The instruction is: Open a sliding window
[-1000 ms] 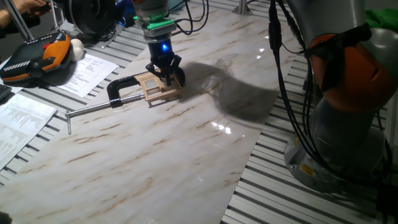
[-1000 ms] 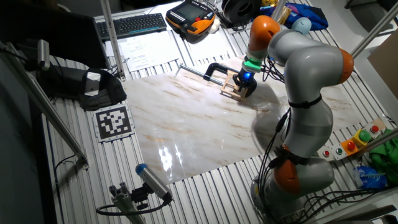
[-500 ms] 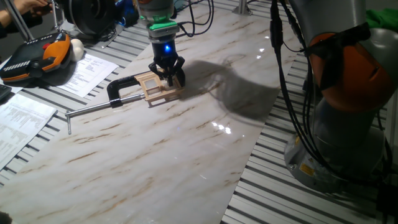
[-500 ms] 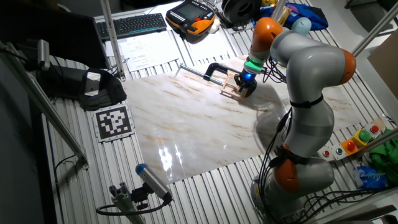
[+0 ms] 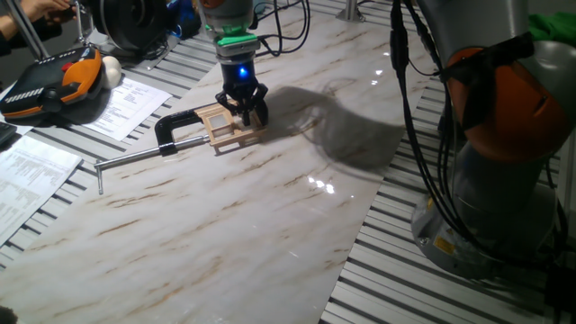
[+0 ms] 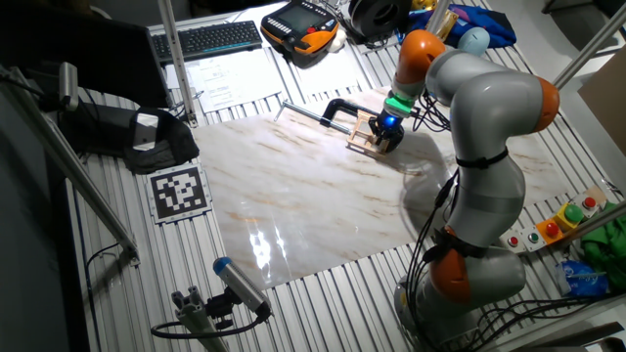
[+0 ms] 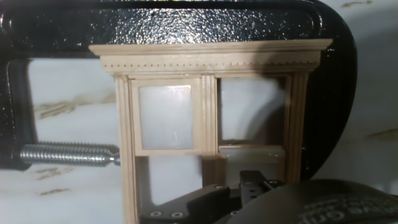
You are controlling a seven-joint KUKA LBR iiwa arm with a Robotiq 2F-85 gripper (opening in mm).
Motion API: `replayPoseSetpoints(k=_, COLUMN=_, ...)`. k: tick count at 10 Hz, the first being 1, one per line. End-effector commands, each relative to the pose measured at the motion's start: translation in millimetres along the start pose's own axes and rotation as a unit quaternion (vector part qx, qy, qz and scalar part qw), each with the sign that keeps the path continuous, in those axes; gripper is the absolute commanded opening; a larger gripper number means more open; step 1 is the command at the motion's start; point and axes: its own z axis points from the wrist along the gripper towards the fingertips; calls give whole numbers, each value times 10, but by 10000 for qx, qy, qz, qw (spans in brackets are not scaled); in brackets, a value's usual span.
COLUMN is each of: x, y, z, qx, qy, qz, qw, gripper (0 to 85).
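Observation:
The sliding window (image 5: 225,128) is a small pale-wood frame lying flat on the marble table (image 5: 234,216), held in a black C-clamp (image 5: 171,126). In the hand view the window (image 7: 211,56) fills the picture, with a frosted left pane (image 7: 165,118) and a right pane whose rail (image 7: 252,151) sits lower. My gripper (image 5: 245,117) stands straight down on the frame's right end (image 6: 370,137). Its black fingers (image 7: 186,208) lie close together just below that rail. They pinch no wood.
The clamp's steel bar (image 5: 126,160) sticks out to the left. An orange teach pendant (image 5: 49,85) and papers (image 5: 126,99) lie beyond the marble's left edge. The arm's base (image 5: 504,180) and cables stand at the right. A printed marker (image 6: 179,191) and keyboard (image 6: 205,39) are off the slab.
The gripper's fingers have stayed shut over the window, and the hand has shifted slightly. The window and clamp have stayed in place.

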Motion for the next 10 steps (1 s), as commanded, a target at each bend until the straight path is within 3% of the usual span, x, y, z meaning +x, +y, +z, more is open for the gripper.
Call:
replayPoseSetpoints(k=1, x=-1, y=7, z=4, qx=6, qy=-4, qz=1, qw=10000, gripper=0)
replayPoseSetpoints(k=10, x=-36, y=38, z=28, qx=1, qy=-21, qz=-36, qw=10000, gripper=0)
